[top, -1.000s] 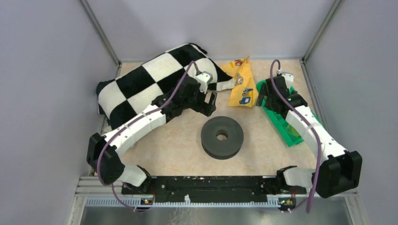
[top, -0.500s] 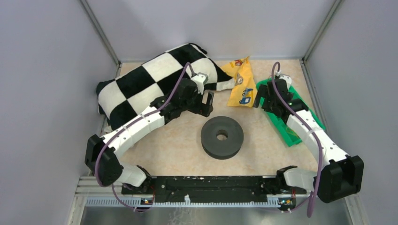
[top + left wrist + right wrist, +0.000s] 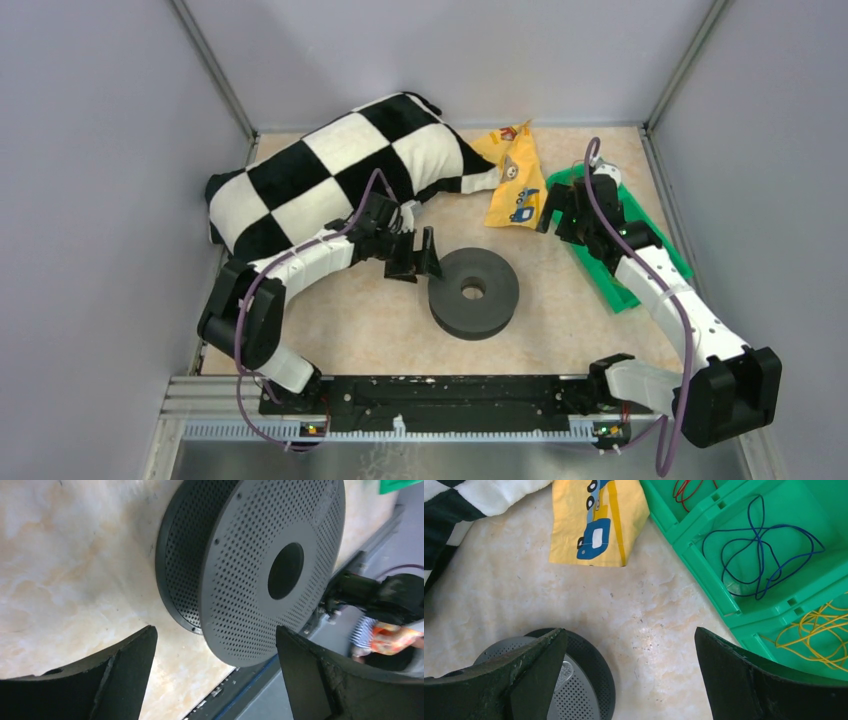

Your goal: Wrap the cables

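Note:
A dark grey perforated spool (image 3: 473, 292) lies flat at the table's middle; it also shows in the left wrist view (image 3: 260, 565) and the right wrist view (image 3: 574, 680). My left gripper (image 3: 415, 258) (image 3: 215, 630) hangs open just left of the spool's rim, holding nothing. The cables are thin loose wire loops in a green tray (image 3: 704, 575): blue (image 3: 764, 550), red (image 3: 689, 490) and yellow (image 3: 814, 635), each in its own compartment. My right gripper (image 3: 560, 212) (image 3: 629, 632) stands open over bare table between the spool and the tray (image 3: 603, 265), empty. No wire is on the spool.
A black-and-white checkered cushion (image 3: 330, 175) fills the back left. A yellow printed packet (image 3: 512, 180) lies between the cushion and the tray. Grey walls close in three sides, and a black rail (image 3: 440, 395) runs along the near edge.
My left arm has swung down from the cushion and now sits low against the spool's left side. My right gripper has drifted slightly toward the table's middle.

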You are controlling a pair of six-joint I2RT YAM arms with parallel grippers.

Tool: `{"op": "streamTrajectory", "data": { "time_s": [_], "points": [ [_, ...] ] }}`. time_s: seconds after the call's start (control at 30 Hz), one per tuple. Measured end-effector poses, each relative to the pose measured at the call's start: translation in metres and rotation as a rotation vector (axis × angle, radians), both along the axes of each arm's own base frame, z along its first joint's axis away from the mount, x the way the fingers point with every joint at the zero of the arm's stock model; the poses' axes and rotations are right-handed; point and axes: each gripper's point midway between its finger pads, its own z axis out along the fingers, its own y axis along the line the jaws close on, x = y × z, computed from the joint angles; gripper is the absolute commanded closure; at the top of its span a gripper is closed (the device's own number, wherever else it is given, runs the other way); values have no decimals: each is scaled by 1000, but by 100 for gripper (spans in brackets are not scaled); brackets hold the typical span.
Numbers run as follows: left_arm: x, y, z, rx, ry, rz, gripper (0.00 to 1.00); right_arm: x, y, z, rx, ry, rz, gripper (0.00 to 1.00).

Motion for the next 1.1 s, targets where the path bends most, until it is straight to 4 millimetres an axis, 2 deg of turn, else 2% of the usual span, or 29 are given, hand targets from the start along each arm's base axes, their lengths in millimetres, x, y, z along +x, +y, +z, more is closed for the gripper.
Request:
{"op": "streamTrajectory", "data": {
  "time_s": [0.17,0.27,0.4,0.53,0.57,0.63,0.73,0.77,0.8,0.97,1.03,1.1],
  "points": [
    [-18,8,-18,-175,160,41,13,-1,0,-3,1,5,2,1],
    [-29,0,-16,-260,209,24,19,-2,0,-5,1,12,4,1],
    [-25,-14,-8,-364,218,2,30,-2,1,-5,4,13,5,1],
    [-25,-20,-10,-422,250,14,41,-2,2,-6,9,13,4,1],
    [-24,-21,-11,-426,253,17,45,-2,2,-5,9,13,4,1],
    [-21,-22,-13,-431,255,23,59,-2,2,-6,9,13,4,1],
    [-18,-23,-19,-425,261,38,94,-2,2,-6,10,14,5,1],
    [-17,-23,-20,-425,266,38,100,-2,2,-6,11,14,5,1],
    [-18,-24,-19,-434,277,36,100,-2,2,-6,11,14,6,1],
    [-2,-38,25,-476,175,-53,100,-3,0,-6,3,18,-2,1],
    [15,-42,48,-415,79,-56,100,-4,-4,-7,-13,19,-18,1],
    [38,-45,80,-348,-98,-60,100,-5,-11,-6,-37,14,-43,1]
  ]
}}
